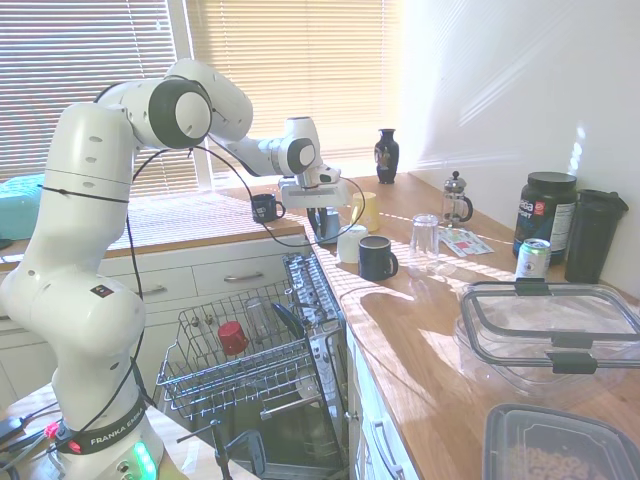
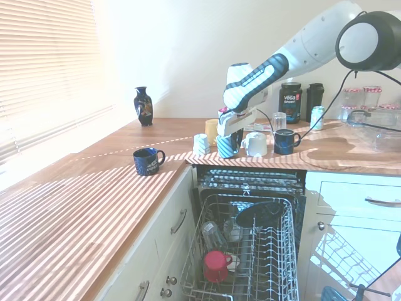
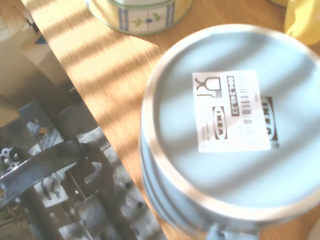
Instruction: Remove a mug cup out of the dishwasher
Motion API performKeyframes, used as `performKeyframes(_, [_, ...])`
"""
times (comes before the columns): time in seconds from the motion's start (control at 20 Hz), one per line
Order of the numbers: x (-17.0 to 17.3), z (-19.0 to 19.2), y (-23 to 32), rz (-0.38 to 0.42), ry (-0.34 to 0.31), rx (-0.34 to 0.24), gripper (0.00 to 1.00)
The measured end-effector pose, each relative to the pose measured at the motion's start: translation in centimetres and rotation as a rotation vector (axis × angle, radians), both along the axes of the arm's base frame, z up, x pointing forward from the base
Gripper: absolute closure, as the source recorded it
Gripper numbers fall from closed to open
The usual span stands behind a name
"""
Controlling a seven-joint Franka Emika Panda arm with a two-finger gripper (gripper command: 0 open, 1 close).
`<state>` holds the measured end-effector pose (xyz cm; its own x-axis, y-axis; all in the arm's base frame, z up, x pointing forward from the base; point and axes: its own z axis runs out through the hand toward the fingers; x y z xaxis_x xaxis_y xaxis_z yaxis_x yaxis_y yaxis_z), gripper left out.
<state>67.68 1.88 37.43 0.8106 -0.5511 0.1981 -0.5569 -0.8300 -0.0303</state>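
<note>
Rack: the dishwasher's wire rack is pulled out over the dropped door, so its load can be reached from above.
Red cup: a red cup lies in the front of the rack among glasses. It is not the one wanted.
Navy mug, left: a navy mug stands alone on the counter, well clear of the arm.
Mug: the pale grey-blue mug is out of the rack, on the counter just beyond the dishwasher's top edge. It is upside down; the wrist view shows its base and a white label, likely because it sat mouth-down in the rack.
Gripper: the gripper hangs straight down right at the mug. Whether it has hold of the mug or has let go, I cannot tell from any view.
Neighbours: a small patterned cup sits just beside the mug; a white mug and another navy mug sit on its other side.
Progress: the mug appears to rest on the wood, so the task looks all but done. What is left is at most a release and a straight lift, to avoid knocking the neighbours.
Far: a yellow cup stands behind, and a dark vase by the window.
</note>
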Motion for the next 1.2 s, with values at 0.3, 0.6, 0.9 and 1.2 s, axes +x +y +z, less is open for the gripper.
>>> performKeyframes(0.3, [1.6,-1.1,-0.1,-0.028,-0.010,-0.004,0.00])
performKeyframes(0.6, [2.2,-0.4,-0.2,-0.046,-0.029,-0.008,0.00])
performKeyframes(0.9, [2.3,0.7,0.4,-0.050,-0.051,-0.010,0.00])
performKeyframes(1.2, [-1.8,5.5,0.2,-0.066,-0.086,-0.032,0.00])
